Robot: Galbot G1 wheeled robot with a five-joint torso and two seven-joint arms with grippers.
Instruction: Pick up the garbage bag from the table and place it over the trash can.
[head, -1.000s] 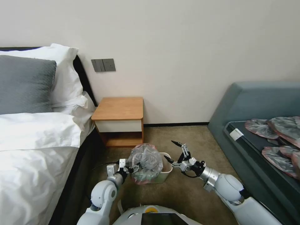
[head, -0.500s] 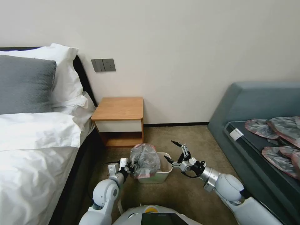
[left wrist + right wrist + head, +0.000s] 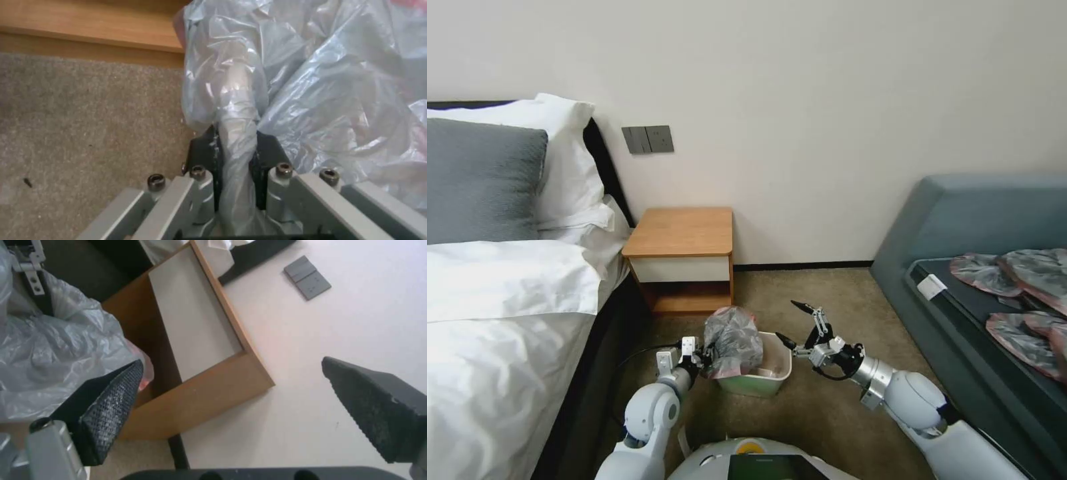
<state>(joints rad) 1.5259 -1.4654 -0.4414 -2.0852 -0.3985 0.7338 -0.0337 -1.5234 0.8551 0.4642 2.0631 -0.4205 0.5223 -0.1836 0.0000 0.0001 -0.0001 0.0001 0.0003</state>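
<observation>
Left pincer (image 3: 706, 358) pinches a twisted fold of the garbage bag (image 3: 734, 340) between its black fingers (image 3: 202, 156), low over the carpet. Bunched and wrinkled, the bag billows just beyond that pincer, draped over the near-left part of the trash can (image 3: 767, 380), whose opening on the right pincer's side lies uncovered. Right pincer (image 3: 797, 325) hovers spread wide just past the can's far right rim, holding nothing, one fingertip (image 3: 113, 390) near the plastic. Beyond both pincers the nightstand (image 3: 684, 257) stands against the wall.
</observation>
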